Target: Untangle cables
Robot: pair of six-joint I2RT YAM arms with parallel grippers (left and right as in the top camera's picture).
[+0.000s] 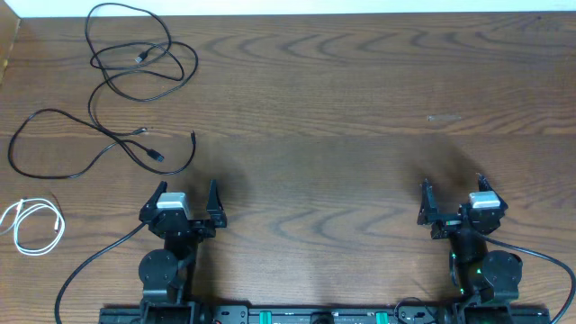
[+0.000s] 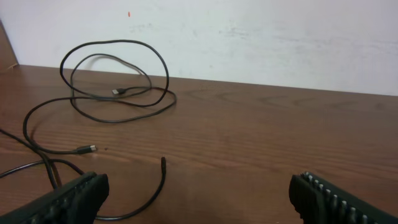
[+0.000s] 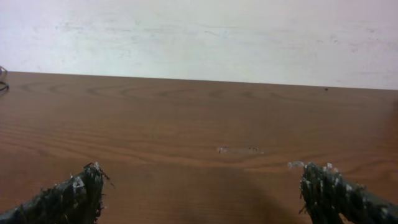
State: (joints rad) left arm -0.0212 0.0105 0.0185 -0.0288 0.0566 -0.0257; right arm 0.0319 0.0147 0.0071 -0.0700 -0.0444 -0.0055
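Cables, two looped black cables (image 1: 155, 155) and a separately coiled white cable (image 1: 36, 206), lie on the desk's (image 1: 342, 108) left side, ahead-left of the spread, empty left tool (image 1: 187, 189), which is far nearer than the equally spread right tool (image 1: 452, 184).

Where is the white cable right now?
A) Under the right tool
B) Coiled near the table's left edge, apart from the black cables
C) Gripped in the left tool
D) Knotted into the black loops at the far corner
B: the white cable lies coiled on the table near its left edge, with bare wood between it and the black cables.
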